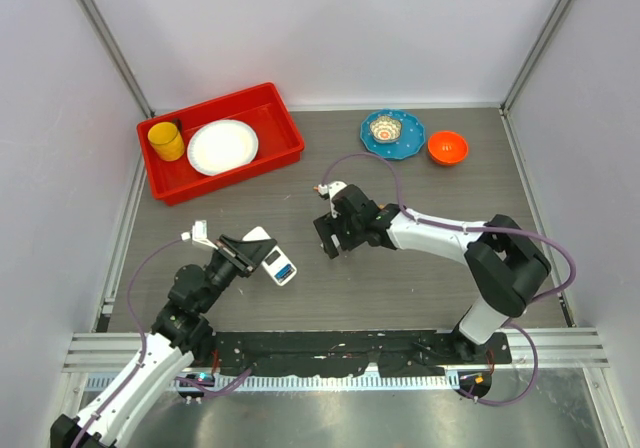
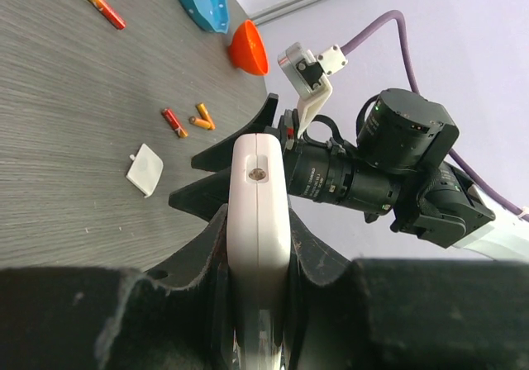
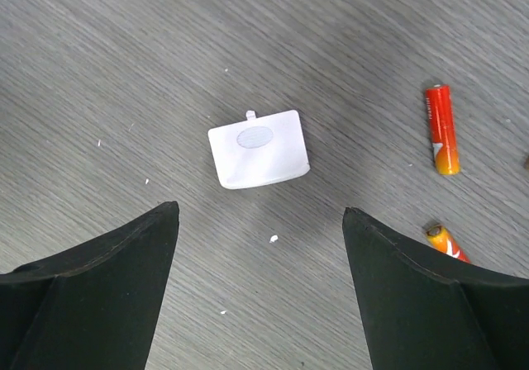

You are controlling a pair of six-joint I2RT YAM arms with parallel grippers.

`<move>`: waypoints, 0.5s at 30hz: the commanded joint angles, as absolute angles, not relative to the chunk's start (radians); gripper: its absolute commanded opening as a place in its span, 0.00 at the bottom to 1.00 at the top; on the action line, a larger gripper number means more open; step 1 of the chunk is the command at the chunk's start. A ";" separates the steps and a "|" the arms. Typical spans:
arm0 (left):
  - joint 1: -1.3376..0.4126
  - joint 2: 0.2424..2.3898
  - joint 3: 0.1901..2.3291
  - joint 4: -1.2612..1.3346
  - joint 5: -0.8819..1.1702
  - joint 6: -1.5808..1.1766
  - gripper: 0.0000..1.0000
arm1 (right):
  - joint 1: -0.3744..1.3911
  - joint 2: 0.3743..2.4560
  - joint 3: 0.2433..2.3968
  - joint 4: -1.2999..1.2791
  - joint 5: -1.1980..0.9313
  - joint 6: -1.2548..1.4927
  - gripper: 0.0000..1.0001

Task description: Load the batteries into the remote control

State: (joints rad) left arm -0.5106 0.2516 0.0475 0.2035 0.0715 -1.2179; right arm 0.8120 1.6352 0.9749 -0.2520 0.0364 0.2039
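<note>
left gripper [image 1: 252,250] pinches the remote control [image 2: 259,209]; right gripper [image 3: 260,215], spread wide, hovers over the cover [image 3: 260,149], 2 batteries [image 3: 441,130] beside.

table [image 3: 124,56]: grey wood-grain, matt | cover [image 3: 260,149]: white plastic, smooth, matt | 2 batteries [image 3: 441,129]: orange-red wrap, glossy | remote [image 2: 259,213]: white plastic, smooth, slight sheen

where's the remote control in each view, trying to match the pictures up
top external: the remote control is lower left of centre, at the tip of the left tool.
left wrist: centre, white edge up, clamped in that tool.
right wrist: not in it.
shared landmark: the open right tool, behind the remote in the left wrist view, with its black fingers along the bottom of the right wrist view.
</note>
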 commanded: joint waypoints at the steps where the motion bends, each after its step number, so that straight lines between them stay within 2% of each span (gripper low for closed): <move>1: -0.512 0.270 0.048 0.265 0.081 -1.197 0.00 | 0.816 1.647 1.003 -0.219 -0.038 0.115 0.86; 9: -0.512 0.278 0.028 0.325 0.109 -1.200 0.00 | 0.819 1.739 1.040 -0.221 -0.003 0.060 0.84; 15: -0.512 0.244 0.028 0.295 0.101 -1.198 0.00 | 0.821 1.816 1.112 -0.265 -0.003 0.005 0.79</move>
